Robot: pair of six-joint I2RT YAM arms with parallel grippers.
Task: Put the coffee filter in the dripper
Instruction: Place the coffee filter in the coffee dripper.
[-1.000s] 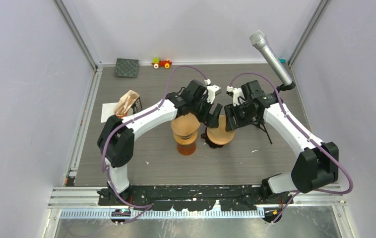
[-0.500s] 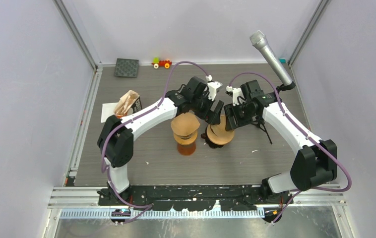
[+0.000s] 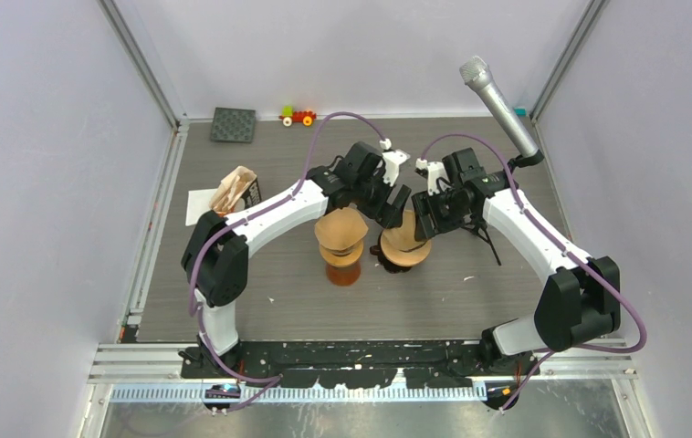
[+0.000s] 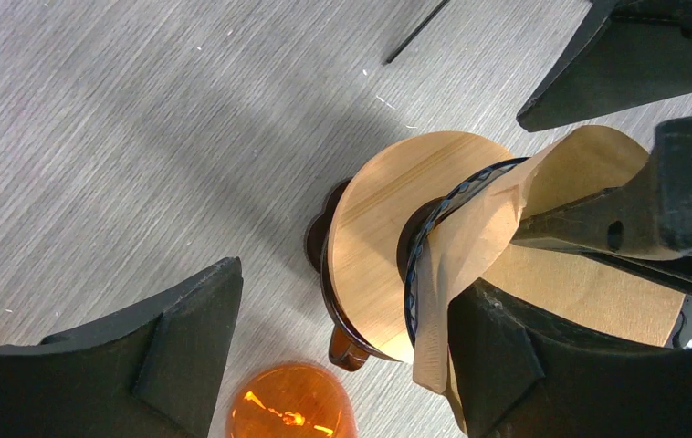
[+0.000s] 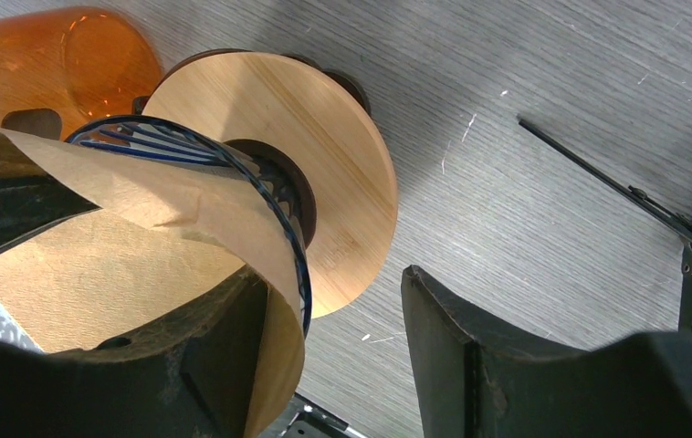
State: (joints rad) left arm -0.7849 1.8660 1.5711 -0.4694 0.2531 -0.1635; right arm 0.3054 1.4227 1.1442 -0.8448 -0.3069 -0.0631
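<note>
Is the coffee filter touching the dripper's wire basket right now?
Touching. The right wrist view shows the coffee filter draped over the wire basket, with the paper lying directly against the blue rim wires.

Lab: walled test table, microphone

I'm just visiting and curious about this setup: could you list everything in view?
table: one, grey wood-grain, under everything
dripper: two, wooden collar, wire cone, centre
coffee filter: two, tan paper, one on each dripper
glass vessel: one, amber, under left dripper
filter stack: one, tan, black holder, left side
mat: one, black, far-left corner
toy vehicle: one, multicoloured, far edge
microphone: one, grey, far right
left tool: one, black, open beside dripper
right tool: one, black, open, finger under filter
</note>
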